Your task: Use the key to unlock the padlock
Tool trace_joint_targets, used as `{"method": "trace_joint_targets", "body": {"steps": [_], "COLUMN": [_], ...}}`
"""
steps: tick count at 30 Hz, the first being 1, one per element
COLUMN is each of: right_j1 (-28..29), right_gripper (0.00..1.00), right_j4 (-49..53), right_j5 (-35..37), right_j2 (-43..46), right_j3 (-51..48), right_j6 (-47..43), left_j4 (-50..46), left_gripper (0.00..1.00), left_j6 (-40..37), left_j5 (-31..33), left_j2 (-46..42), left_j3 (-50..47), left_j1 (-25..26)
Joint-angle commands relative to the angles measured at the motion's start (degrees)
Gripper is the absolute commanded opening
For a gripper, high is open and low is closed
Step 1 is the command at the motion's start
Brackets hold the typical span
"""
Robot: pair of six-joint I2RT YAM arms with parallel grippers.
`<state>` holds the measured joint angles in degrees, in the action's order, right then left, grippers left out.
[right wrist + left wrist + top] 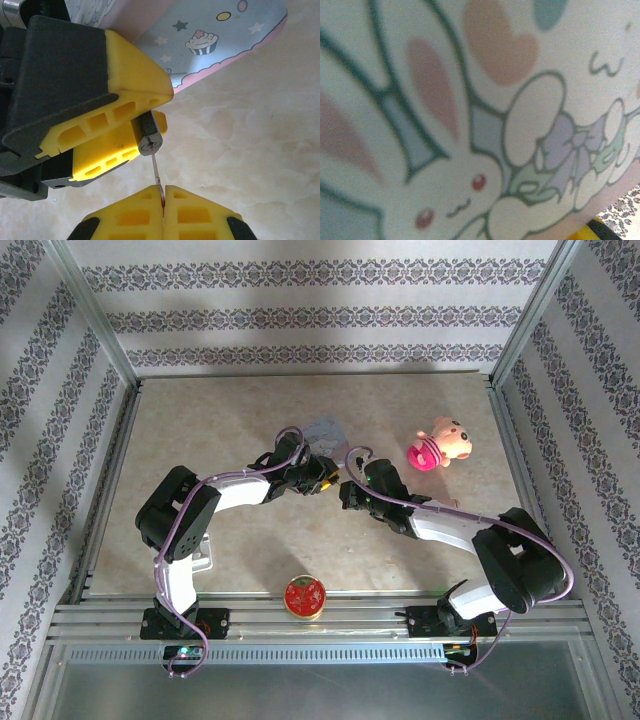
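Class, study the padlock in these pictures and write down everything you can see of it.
The padlock is a tiny dark block with a round silvery keyway face, metal by its look. It is clamped by the left gripper, between its yellow fingers, with the keyway face turned toward the right wrist camera. The thin key, pinched in the right gripper, meets the keyway slot; how deep it sits I cannot tell. The shackle is hidden behind the fingers.

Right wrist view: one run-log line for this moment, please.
left gripper: shut on tiny dark-bodied padlock | right gripper: shut on thin silvery key | key tip at keyhole
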<state>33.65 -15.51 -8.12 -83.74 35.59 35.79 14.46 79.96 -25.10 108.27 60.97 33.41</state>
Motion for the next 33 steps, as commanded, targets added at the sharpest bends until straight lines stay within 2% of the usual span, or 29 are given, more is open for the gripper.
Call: {"method": "trace_joint_targets", "body": {"steps": [1, 15, 25, 33], "right_j1": [0.5, 0.8, 1.1, 1.1], "right_gripper": [0.0, 0.0, 0.0, 0.0], "right_j4": [-0.2, 0.0, 3.8, 5.1], "right_j5": [1.4, 1.6, 6.9, 8.5], "right_j2": [-0.8, -3.2, -1.2, 0.1], "right_j3": [1.5, 4.0, 6.2, 6.7], "right_j6": [-0.6, 0.0, 2.1, 3.4], "left_j4": [-2.3, -2.9, -4.0, -4.4], "left_gripper": [0.0, 0.0, 0.0, 0.0], "left_j6": [6.0, 5.9, 5.5, 5.5], "left_j5": [-6.3, -6.5, -6.7, -6.8], "left_j2": [2.1, 2.5, 2.5, 2.5], "left_j3": [-1.8, -1.5, -1.4, -0.7], "left_j1": [0.8, 0.8, 0.8, 0.8]}}
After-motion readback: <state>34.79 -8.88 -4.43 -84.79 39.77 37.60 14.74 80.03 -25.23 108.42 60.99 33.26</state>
